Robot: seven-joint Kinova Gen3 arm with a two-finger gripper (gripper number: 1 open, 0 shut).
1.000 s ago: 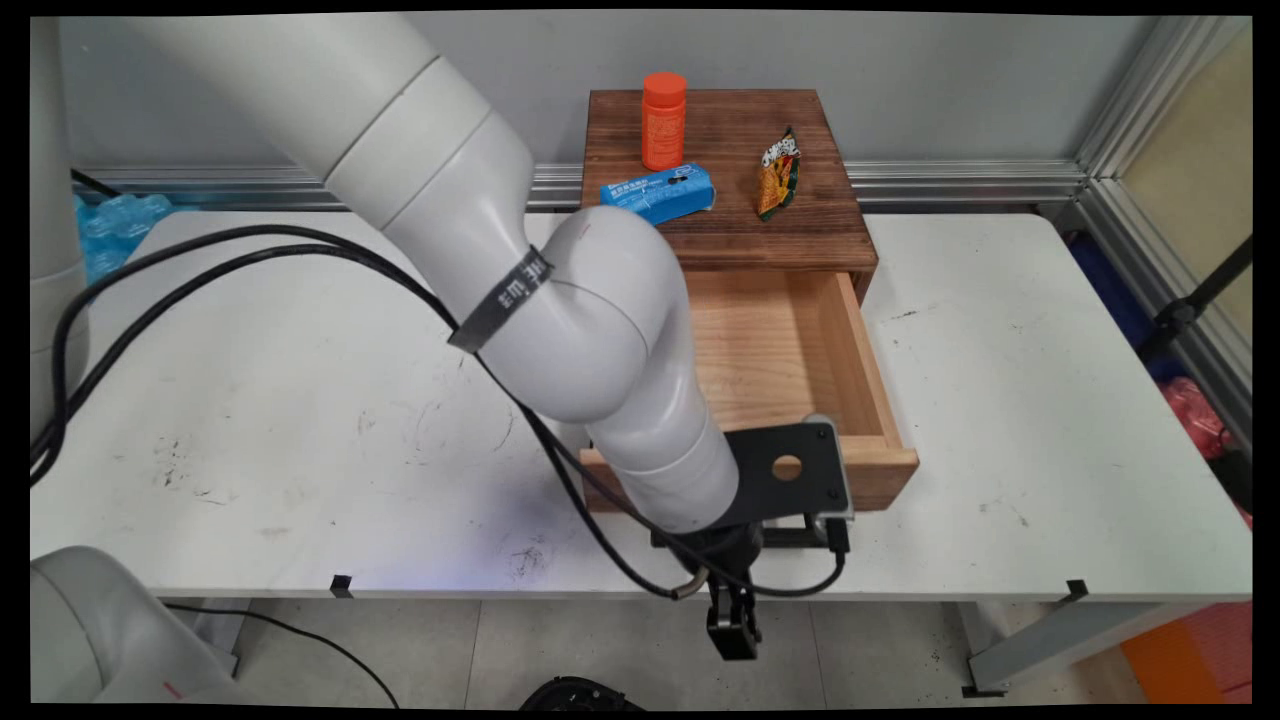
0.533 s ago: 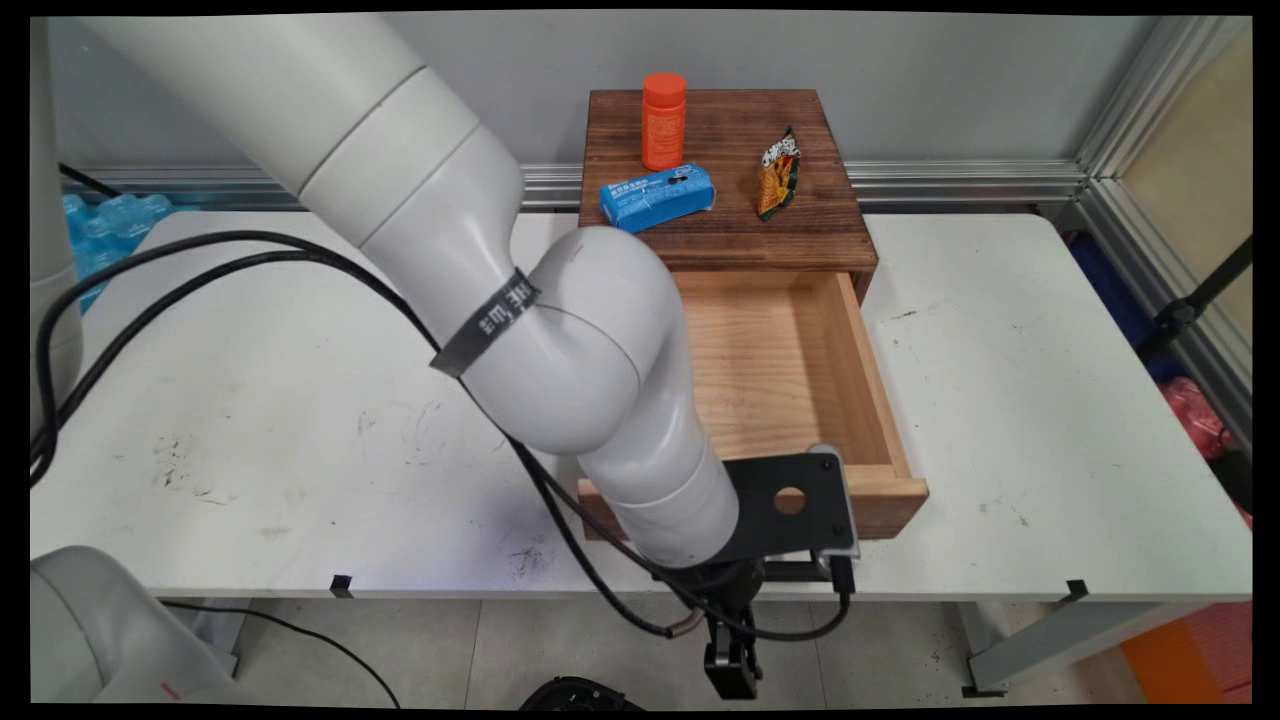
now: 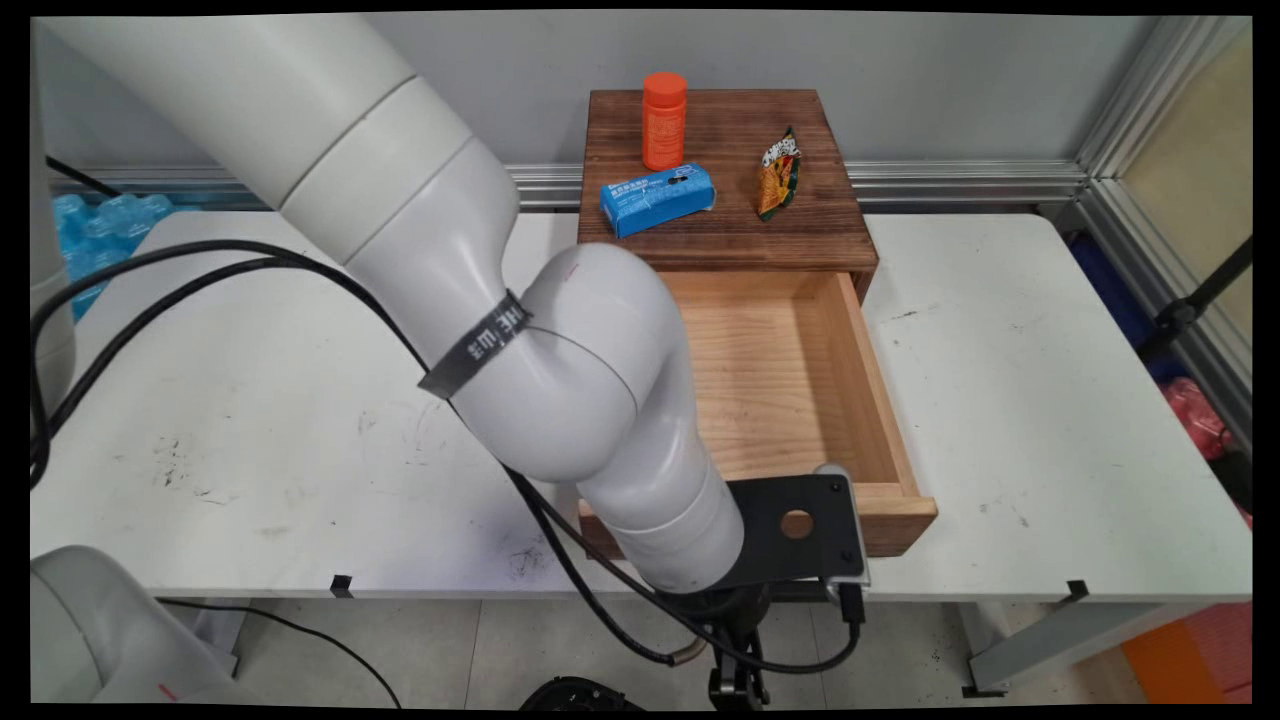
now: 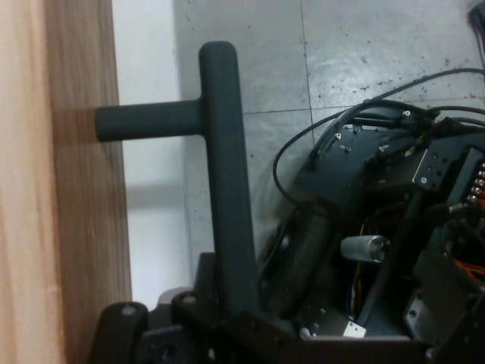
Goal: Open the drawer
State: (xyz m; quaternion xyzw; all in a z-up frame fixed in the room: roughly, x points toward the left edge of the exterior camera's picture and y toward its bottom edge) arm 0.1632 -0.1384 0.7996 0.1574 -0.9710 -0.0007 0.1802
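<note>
A small dark wooden cabinet (image 3: 730, 235) stands at the back of the white table (image 3: 1020, 420). Its light wooden drawer (image 3: 790, 380) is pulled far out and has nothing in it. My gripper (image 3: 737, 682) hangs in front of the drawer, below the table's near edge, mostly hidden by the wrist. In the hand view the dark grey handle (image 4: 224, 174) sticks out from the drawer front (image 4: 83, 189) and runs down into my gripper (image 4: 227, 318), which is shut on it. On the cabinet top are an orange bottle (image 3: 664, 120), a blue box (image 3: 657, 199) and a snack packet (image 3: 778, 173).
Black cables (image 3: 200, 270) loop from the arm over the table's left half. Blue plastic (image 3: 95, 225) lies behind the table's left end, and a red object (image 3: 1195, 415) sits off its right side. Below the hand, dark equipment with wiring (image 4: 379, 227) stands on the tiled floor.
The drawer has slid further out toward the table's near edge, drawn by my gripper, which moved down the picture with it. The items on the cabinet have not moved.
</note>
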